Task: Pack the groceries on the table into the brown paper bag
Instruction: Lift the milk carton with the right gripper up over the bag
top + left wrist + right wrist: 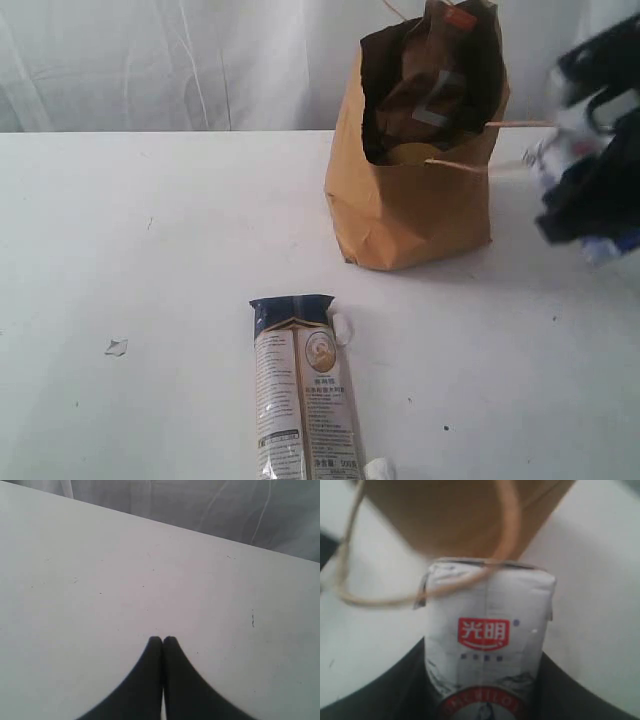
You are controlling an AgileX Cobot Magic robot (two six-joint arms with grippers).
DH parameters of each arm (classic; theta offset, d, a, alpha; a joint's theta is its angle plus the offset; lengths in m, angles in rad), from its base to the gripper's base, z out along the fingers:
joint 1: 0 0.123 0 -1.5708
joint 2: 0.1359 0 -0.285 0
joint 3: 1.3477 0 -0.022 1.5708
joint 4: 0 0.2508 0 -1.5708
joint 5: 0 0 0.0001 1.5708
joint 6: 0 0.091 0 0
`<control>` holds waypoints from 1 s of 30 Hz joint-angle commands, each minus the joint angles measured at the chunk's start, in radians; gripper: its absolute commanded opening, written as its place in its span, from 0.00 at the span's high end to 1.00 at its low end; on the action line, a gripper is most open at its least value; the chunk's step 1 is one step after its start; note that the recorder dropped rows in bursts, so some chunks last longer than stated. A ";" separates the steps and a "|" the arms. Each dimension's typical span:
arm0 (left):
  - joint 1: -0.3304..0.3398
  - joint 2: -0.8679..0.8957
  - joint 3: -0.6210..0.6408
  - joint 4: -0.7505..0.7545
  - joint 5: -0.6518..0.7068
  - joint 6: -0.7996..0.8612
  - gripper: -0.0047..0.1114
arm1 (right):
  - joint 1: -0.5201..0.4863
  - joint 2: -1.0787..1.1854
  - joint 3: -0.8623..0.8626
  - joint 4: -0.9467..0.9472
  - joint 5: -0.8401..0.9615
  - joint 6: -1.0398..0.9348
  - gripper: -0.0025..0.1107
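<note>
In hand: small blue-white carton (487,630), clamped by our right gripper (482,695) beside the brown paper bag (410,215); left gripper (162,642) closed, empty. Next, we judge: clear the rim.

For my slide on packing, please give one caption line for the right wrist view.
Right tool holds the small blue-white carton near the brown paper bag, a handle crossing its top.

A white curtain (150,60) hangs across the back in soft folds, and the left wrist view picks up that same curtain (210,505) too. Out on the left lies a small pale scrap (116,347), crumpled. Nearer the middle sits a white lump (343,328). A second white lump (380,468) shows at the bottom edge, partly cut off.
</note>
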 commanded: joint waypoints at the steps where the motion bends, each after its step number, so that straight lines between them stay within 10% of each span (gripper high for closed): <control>1: -0.002 -0.009 0.006 0.017 0.002 0.001 0.96 | -0.147 -0.036 -0.041 0.002 -0.310 0.035 0.98; 14: -0.002 -0.009 0.006 0.017 0.002 0.001 0.96 | -0.226 0.312 -0.152 0.031 -0.933 0.398 0.98; 21: -0.002 -0.009 0.006 0.017 0.021 0.001 0.96 | -0.305 0.508 -0.230 -0.655 -1.515 1.228 0.98; 30: -0.002 -0.009 0.006 0.017 0.084 0.001 0.96 | -0.311 0.641 -0.287 -1.090 -1.810 1.430 0.98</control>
